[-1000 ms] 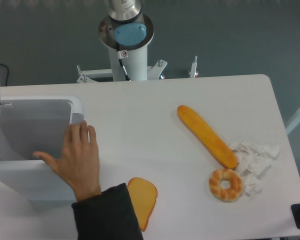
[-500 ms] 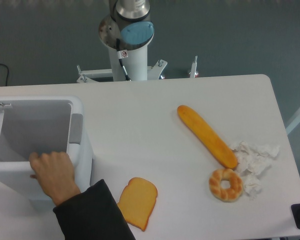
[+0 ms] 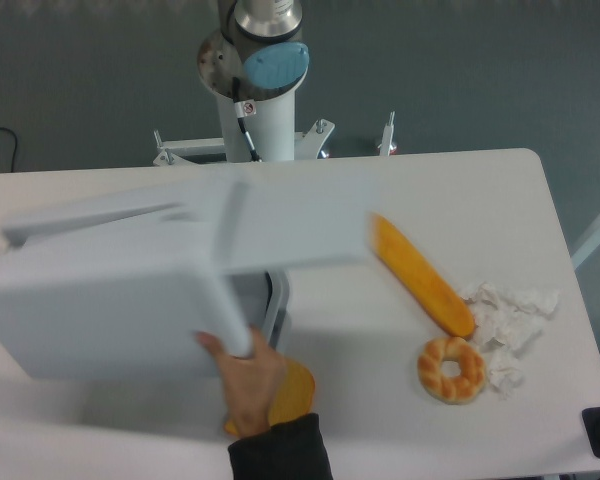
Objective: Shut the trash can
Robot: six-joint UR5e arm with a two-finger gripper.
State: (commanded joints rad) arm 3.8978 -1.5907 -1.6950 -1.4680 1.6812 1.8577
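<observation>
1. Hand (image 3: 248,372) of a person grips the big white trash can (image 3: 130,285), blurry, on table's (image 3: 480,180) left side
2. Long bread (image 3: 423,277), donut (image 3: 451,368) & crumpled paper (image 3: 510,320) sit at right
3. Robot arm (image 3: 256,70) at back; gripper not seen, can't tell its state

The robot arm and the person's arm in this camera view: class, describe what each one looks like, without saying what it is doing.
The robot arm is a white and silver column with a round light-blue cap, a thin black cable and a small label on its front. Its fingers are not in view. The person's hand comes out of a dark sleeve that reaches the wrist; no glove shows.
</observation>
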